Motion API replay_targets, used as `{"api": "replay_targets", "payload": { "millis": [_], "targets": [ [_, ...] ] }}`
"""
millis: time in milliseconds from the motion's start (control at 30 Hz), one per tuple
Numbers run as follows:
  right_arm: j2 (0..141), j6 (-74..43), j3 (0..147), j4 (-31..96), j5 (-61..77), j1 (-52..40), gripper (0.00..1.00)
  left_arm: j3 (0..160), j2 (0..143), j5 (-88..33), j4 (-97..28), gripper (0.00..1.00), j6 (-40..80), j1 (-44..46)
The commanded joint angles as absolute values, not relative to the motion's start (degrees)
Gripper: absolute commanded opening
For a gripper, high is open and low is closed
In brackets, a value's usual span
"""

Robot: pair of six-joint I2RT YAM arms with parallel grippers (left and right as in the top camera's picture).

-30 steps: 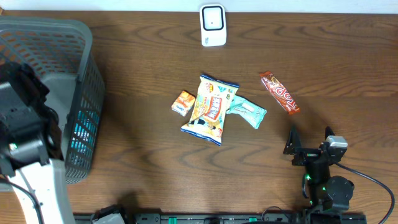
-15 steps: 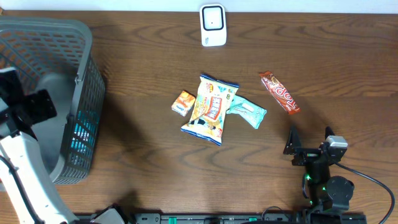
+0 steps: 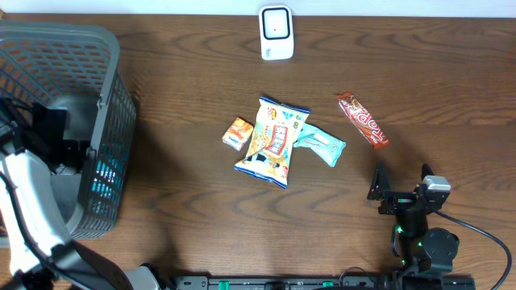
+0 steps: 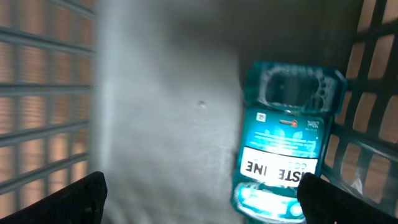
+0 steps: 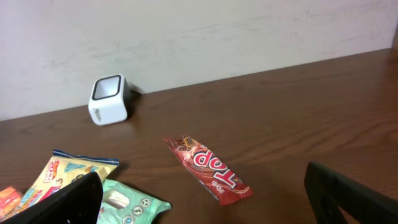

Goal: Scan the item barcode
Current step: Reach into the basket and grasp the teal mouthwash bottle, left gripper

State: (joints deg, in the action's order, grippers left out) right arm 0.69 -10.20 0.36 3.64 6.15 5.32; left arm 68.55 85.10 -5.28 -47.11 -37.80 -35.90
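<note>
Surroundings: grey plastic basket (image 3: 109,56) with open lattice walls stands on the dark wood-grain table (image 3: 185,89), far to the left of the scanner (image 3: 276,32). The left arm reaches down into it.

Loose items on the table, all nearer the robot than the scanner:
- glossy yellow snack bag (image 3: 273,141), almost straight in front of the scanner
- small orange box (image 3: 237,133), a little further left, touching or just beside the bag
- pale teal packet (image 3: 321,143), partly tucked under the bag's other side
- red bar wrapper (image 3: 363,120), white lettering, lying apart to the right

Nothing stands between these items and the scanner.

Task item: teal Listerine pack (image 4: 283,146), flat, rounded clear blister at one end, white label band with dark letters. It lies on the basket's smooth grey floor, against the lattice wall. No barcode can be made out.

Scanner: small white rounded block, dark-rimmed window on top, at the table's far edge.

Left pincer (image 4: 200,196): spread wide, gripping nothing; hangs over the basket floor, both fingers still well above the pack.

Right pincer (image 3: 377,185): spread wide, empty, well above the table, right of the scanner and nearer the robot.
</note>
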Motion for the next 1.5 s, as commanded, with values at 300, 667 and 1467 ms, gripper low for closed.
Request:
{"api": "replay_targets", "payload": {
  "millis": [300, 667, 1467],
  "targets": [
    [0.4, -9.8, 0.3, 3.9, 5.9, 5.0, 0.99, 67.7, 94.6, -14.6, -49.3, 0.98, -39.2, -35.9],
    [0.4, -9.8, 0.3, 3.9, 5.9, 4.9, 0.99, 67.0, 94.7, -19.5, -49.2, 0.98, -39.5, -35.9],
    [0.4, -9.8, 0.3, 3.9, 5.9, 4.9, 0.99, 54.9, 96.1, -18.5, -33.6, 0.98, -43.1, -35.8]
  ]
}}
